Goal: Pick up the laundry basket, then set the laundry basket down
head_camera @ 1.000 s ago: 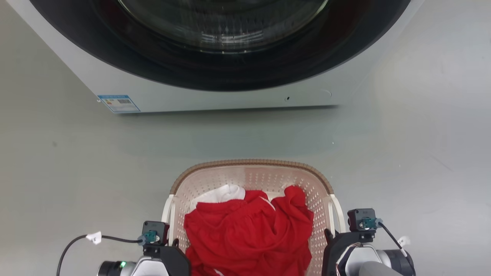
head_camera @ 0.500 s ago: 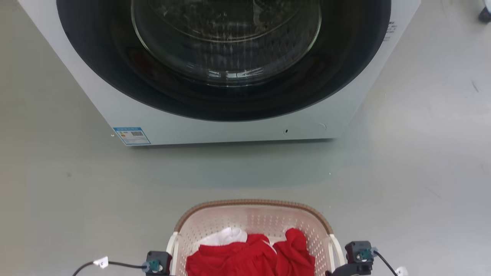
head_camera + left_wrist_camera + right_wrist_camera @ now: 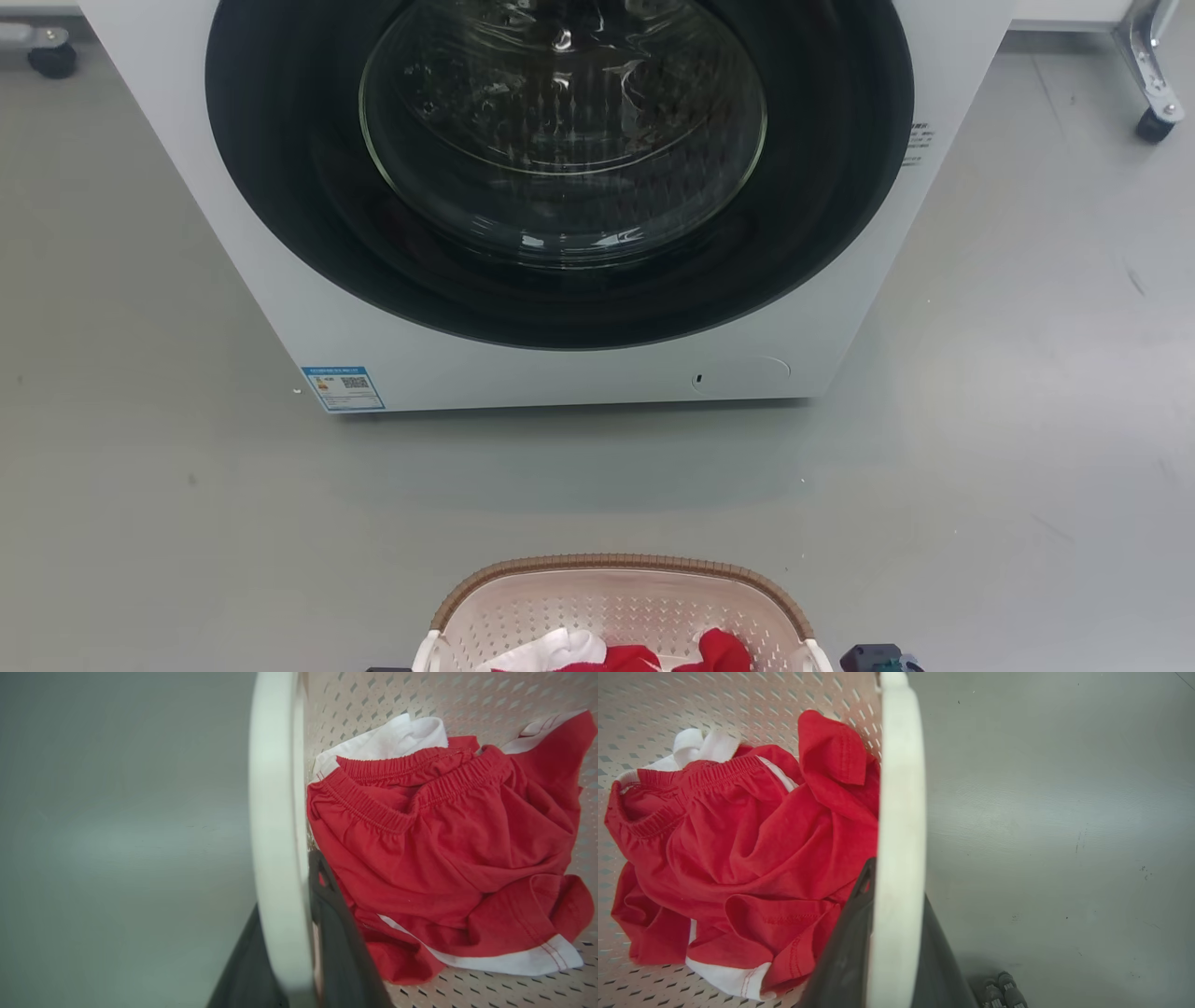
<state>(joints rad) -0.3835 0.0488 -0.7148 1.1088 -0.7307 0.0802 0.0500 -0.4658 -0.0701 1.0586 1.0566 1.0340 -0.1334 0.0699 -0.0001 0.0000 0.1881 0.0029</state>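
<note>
The laundry basket (image 3: 616, 564), pale pink with a brown woven-look rim, sits at the bottom edge of the head view, in front of the washer. Red and white clothes (image 3: 444, 849) lie inside it. In the left wrist view my left gripper (image 3: 287, 896) is shut on the basket's white left handle (image 3: 275, 788), with one dark finger on each side. In the right wrist view my right gripper (image 3: 899, 886) grips the white right handle (image 3: 901, 765) the same way, beside the red clothes (image 3: 738, 849).
A white front-loading washer (image 3: 308, 327) with a dark round glass door (image 3: 560, 140) stands on the grey floor (image 3: 980, 467) a short way beyond the basket. Caster wheels show at the top left (image 3: 51, 61) and top right (image 3: 1153, 126).
The whole head picture has shifted downward, so the camera moved: more of the washer shows, and the basket and both wrists have slid to the bottom edge. Both handle grips look unchanged.
</note>
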